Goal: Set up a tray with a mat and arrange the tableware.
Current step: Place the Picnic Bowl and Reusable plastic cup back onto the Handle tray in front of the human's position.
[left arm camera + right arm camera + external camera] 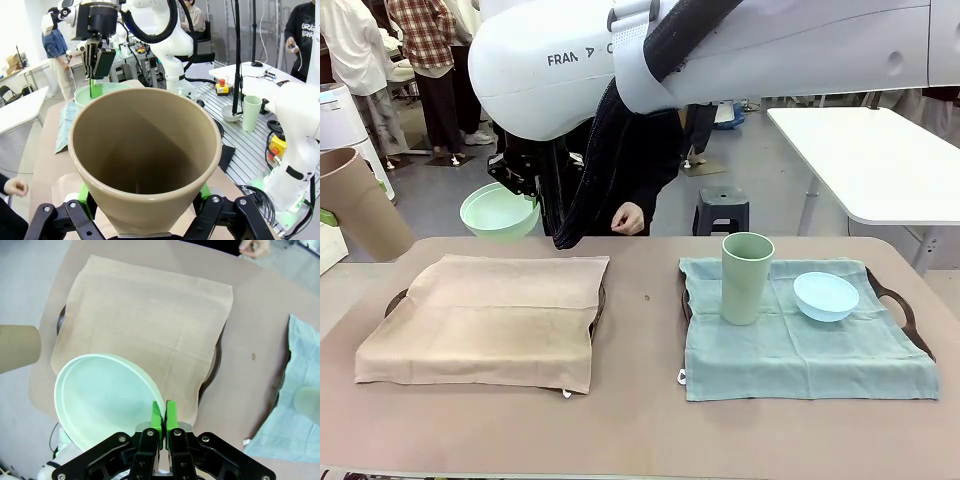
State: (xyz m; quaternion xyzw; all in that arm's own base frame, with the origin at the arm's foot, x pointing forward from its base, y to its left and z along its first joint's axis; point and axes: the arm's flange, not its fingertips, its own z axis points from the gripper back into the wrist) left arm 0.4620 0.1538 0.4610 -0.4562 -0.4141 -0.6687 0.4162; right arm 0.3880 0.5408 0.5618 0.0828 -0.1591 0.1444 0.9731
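Right jaws (165, 416) pinched narrow on the rim of the mint green bowl (102, 397), bowl hanging out to one side of the pads, carried by its edge so it can be lowered flat. Below the jaws lies the tan mat (150, 325) over its tray (397, 298), bare so far; likely drop spot. Right arm reaches across the middle, wrist pointing down, bowl held clear above the tabletop's (640, 430) far edge. Left jaws (150, 202) clamp the tan tumbler (145, 155) around the middle of its wall, mouth toward the wrist camera, tumbler tilted and raised off to the side, waiting. Other tray (895, 300): blue-green mat (800, 350), pale green tumbler (747, 277) upright, light blue bowl (825, 296) just beside it. Person's hand (627, 218) beyond the right jaws.
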